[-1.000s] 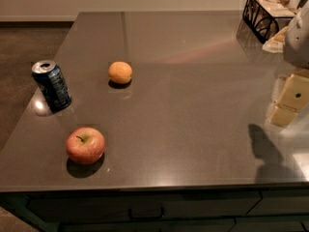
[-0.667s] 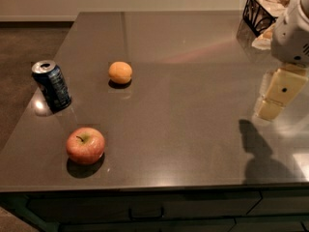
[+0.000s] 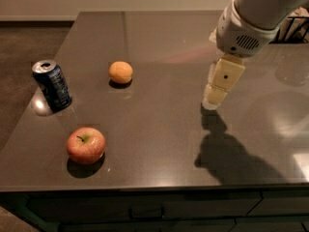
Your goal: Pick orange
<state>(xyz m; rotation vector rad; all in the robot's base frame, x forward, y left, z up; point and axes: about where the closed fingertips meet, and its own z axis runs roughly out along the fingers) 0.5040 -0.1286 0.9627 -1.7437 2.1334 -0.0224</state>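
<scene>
The orange [image 3: 120, 72] is small, round and evenly yellow-orange. It lies on the dark table [image 3: 164, 129], left of the middle towards the back. My gripper [image 3: 213, 98] hangs from the white arm [image 3: 251, 18] at the right of the middle and points down, well above the table top. It is well to the right of the orange and a little nearer the front, with nothing seen in it.
A red-yellow apple [image 3: 86, 145] with a stem lies near the front left edge. A blue drink can [image 3: 52, 84] stands upright by the left edge. A dark wire basket [image 3: 295, 27] shows at the back right, partly behind the arm.
The arm has swung in from the right edge towards the middle of the table, bringing the gripper closer to the orange. The orange, apple and can have not moved.
</scene>
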